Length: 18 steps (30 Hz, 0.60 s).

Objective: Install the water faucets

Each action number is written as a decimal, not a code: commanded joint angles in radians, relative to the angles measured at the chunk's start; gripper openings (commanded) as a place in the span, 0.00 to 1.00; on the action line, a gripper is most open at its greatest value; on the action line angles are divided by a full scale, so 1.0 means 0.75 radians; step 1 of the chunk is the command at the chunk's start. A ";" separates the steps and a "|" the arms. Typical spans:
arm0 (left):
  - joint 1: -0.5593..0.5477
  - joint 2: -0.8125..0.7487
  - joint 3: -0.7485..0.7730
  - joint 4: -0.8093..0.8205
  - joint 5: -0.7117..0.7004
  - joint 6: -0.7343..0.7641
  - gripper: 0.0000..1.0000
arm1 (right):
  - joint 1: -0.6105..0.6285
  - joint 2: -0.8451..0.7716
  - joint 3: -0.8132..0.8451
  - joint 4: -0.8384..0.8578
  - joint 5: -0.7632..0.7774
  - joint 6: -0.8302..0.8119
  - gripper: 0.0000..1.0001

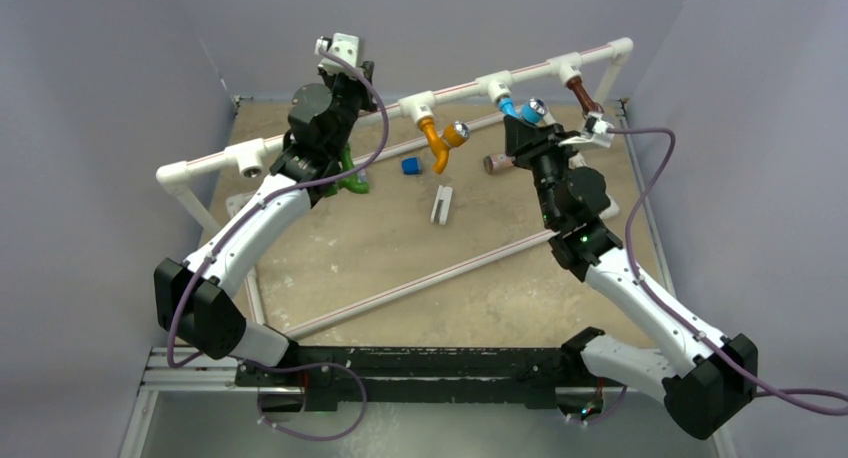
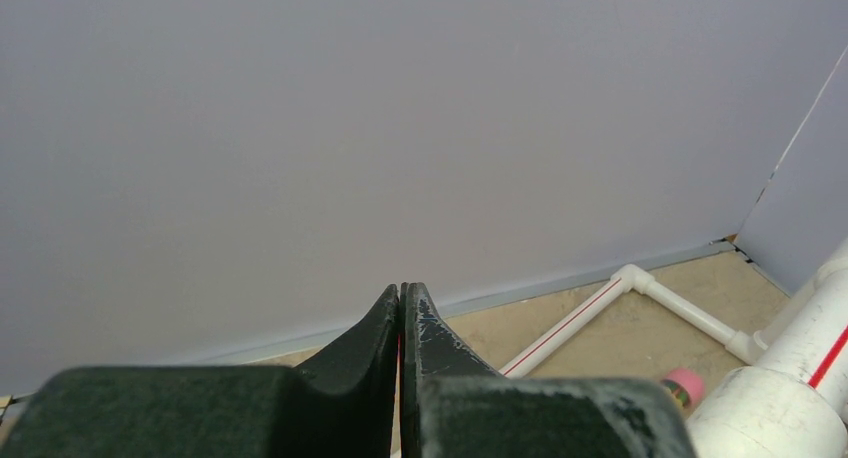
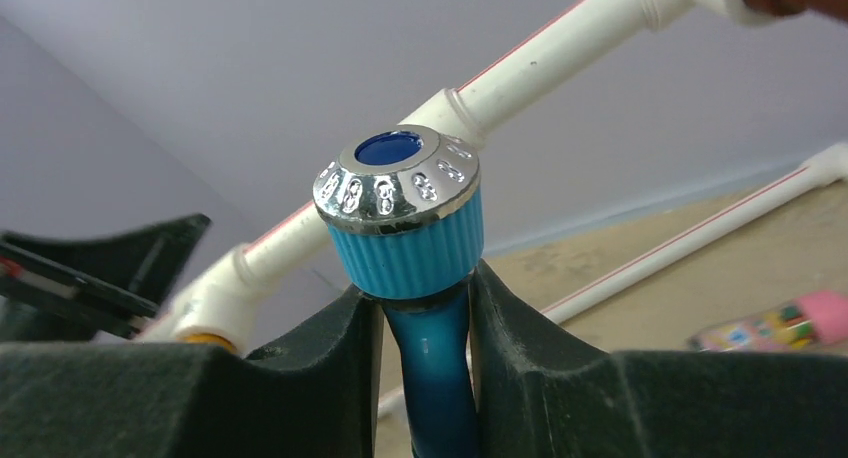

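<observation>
My right gripper (image 1: 522, 130) is shut on the blue faucet (image 1: 517, 109), close under its tee on the raised white pipe (image 1: 540, 73). In the right wrist view the jaws (image 3: 425, 313) pinch the blue stem (image 3: 428, 378) just below its silver-topped knob (image 3: 398, 213). The orange faucet (image 1: 441, 143) hangs from the middle tee. The brown faucet (image 1: 583, 94) sits in the right tee. The green faucet (image 1: 351, 175) hangs from the pipe, partly hidden by my left arm. My left gripper (image 1: 352, 83) is raised near the pipe; its jaws (image 2: 400, 296) are shut and empty, facing the wall.
A small blue cube (image 1: 410, 165), a brown cylinder with a pink cap (image 1: 497, 163) and a white fitting (image 1: 441, 204) lie on the tan table. The leftmost tee (image 1: 248, 158) is open. Low pipes (image 1: 420, 283) run along the table. Grey walls close three sides.
</observation>
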State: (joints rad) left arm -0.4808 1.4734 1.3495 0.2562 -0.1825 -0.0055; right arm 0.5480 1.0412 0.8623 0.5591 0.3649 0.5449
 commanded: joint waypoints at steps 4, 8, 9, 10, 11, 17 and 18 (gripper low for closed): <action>-0.065 0.140 -0.143 -0.461 0.047 0.089 0.00 | 0.096 -0.010 -0.063 0.174 -0.223 0.976 0.00; -0.069 0.138 -0.143 -0.462 0.047 0.091 0.00 | 0.094 -0.040 -0.124 0.258 -0.227 1.172 0.00; -0.069 0.138 -0.143 -0.461 0.047 0.091 0.00 | 0.094 -0.048 -0.134 0.270 -0.230 1.216 0.00; -0.070 0.138 -0.143 -0.460 0.047 0.090 0.00 | 0.094 -0.052 -0.142 0.280 -0.236 1.249 0.00; -0.069 0.138 -0.143 -0.461 0.047 0.091 0.00 | 0.094 -0.054 -0.142 0.277 -0.244 1.273 0.00; -0.071 0.140 -0.143 -0.462 0.047 0.091 0.00 | 0.094 -0.039 -0.151 0.304 -0.296 1.438 0.00; -0.072 0.139 -0.143 -0.462 0.046 0.091 0.00 | 0.094 -0.037 -0.150 0.310 -0.305 1.455 0.00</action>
State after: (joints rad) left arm -0.4797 1.4628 1.3491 0.2329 -0.1787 -0.0025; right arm 0.5343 1.0111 0.7418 0.6804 0.4053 1.2980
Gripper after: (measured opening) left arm 0.002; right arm 0.357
